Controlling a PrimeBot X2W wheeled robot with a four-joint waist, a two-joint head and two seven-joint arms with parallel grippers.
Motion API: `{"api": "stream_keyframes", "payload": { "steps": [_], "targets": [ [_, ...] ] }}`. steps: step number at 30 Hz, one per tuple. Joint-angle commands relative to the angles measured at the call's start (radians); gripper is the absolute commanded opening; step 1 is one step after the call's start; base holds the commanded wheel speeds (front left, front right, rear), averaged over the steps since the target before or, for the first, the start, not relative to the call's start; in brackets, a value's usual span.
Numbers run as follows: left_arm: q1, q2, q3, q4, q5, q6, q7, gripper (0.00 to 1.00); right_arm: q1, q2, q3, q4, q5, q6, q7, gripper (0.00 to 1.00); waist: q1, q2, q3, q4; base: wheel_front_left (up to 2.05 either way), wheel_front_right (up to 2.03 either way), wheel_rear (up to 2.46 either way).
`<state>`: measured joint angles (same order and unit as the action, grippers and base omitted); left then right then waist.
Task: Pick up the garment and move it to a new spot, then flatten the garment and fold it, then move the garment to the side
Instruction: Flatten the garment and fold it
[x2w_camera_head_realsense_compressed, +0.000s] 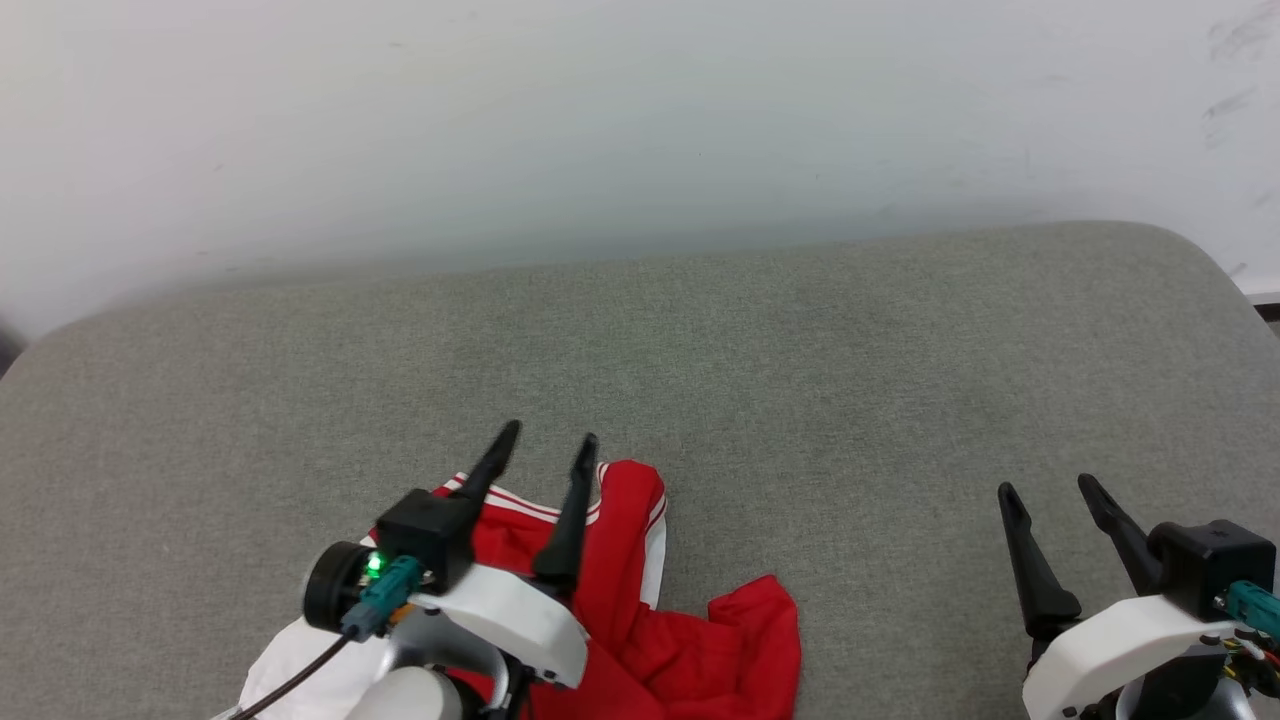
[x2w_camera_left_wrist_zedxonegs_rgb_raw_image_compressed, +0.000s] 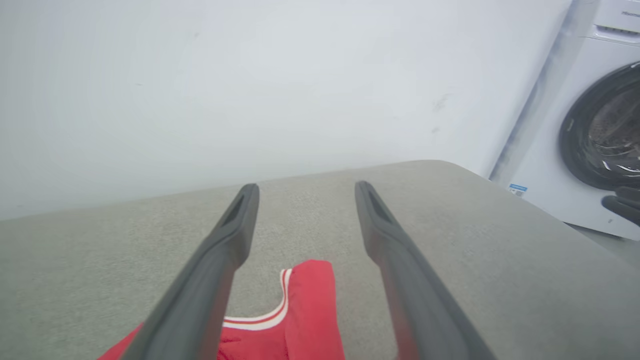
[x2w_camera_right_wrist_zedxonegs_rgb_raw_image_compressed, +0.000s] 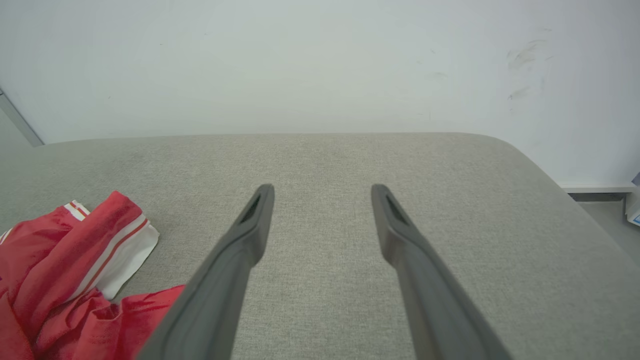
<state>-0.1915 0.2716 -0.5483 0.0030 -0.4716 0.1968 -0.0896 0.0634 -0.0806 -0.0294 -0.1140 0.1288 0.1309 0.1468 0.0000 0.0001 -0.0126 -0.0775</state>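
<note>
1. The garment (x2w_camera_head_realsense_compressed: 690, 640) lies in a crumpled heap on the grey fabric-covered worktop (x2w_camera_head_realsense_compressed: 800, 350). You'll find it at the near edge, left of centre in the head view. It is mostly red. Red-and-white stripe trim shows at its far edge, and a white patch of cloth shows at its lower left.
2. From the right wrist view, the garment (x2w_camera_right_wrist_zedxonegs_rgb_raw_image_compressed: 60, 270) sits at the far left. A white sleeve with red stripes is turned out toward the bare worktop.
3. Your left hand (x2w_camera_head_realsense_compressed: 551, 432) is over the garment's far part, with its fingertips reaching just past the striped edge. The fingers are spread wide and nothing is caught between them.
4. In the left wrist view, the left hand (x2w_camera_left_wrist_zedxonegs_rgb_raw_image_compressed: 306, 186) frames a red fold of the garment (x2w_camera_left_wrist_zedxonegs_rgb_raw_image_compressed: 310, 300) low in the gap. The cloth lies on the worktop and is not gripped. The fingers do not touch it.
5. Your right hand (x2w_camera_head_realsense_compressed: 1045, 484) is well apart from the garment, at the lower right over bare worktop. It is spread just as wide and holds nothing; see also the right wrist view (x2w_camera_right_wrist_zedxonegs_rgb_raw_image_compressed: 322, 187).
6. A pale wall (x2w_camera_head_realsense_compressed: 600, 120) stands behind the worktop.
7. A white washing machine (x2w_camera_left_wrist_zedxonegs_rgb_raw_image_compressed: 575, 150) with a dark round door stands past the worktop's rounded corner.
</note>
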Motion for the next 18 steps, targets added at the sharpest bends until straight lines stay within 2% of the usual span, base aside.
{"api": "stream_keyframes", "payload": {
  "steps": [1,5,10,15,18],
  "targets": [
    [0.003,0.009,0.026,0.011,0.008,0.018,-0.034,1.00,0.012,0.001,-0.002,-0.004,-0.007,0.000,0.000,1.00,0.0000,-0.0001,-0.001,0.003,0.00,0.00,0.00],
    [0.038,0.036,0.109,0.043,0.001,0.070,-0.111,1.00,0.015,0.000,-0.005,-0.005,-0.008,0.000,0.002,1.00,0.0000,-0.0001,-0.006,0.012,0.00,0.00,0.00],
    [0.104,0.085,0.205,0.055,-0.011,0.114,-0.152,1.00,0.016,0.001,-0.007,-0.006,-0.007,0.000,0.003,1.00,0.0000,-0.0001,-0.009,0.022,0.00,0.00,0.00],
    [0.178,0.130,0.267,0.028,-0.026,0.133,-0.162,1.00,0.008,-0.001,-0.008,-0.007,0.005,0.000,-0.003,1.00,0.0000,-0.0001,-0.007,0.039,0.00,0.00,0.00],
    [0.195,0.134,0.275,0.012,-0.030,0.136,-0.163,1.00,-0.001,-0.006,-0.007,-0.009,0.014,0.000,-0.011,1.00,0.0000,-0.0001,-0.004,0.047,0.00,0.00,0.00]
  ]
}}
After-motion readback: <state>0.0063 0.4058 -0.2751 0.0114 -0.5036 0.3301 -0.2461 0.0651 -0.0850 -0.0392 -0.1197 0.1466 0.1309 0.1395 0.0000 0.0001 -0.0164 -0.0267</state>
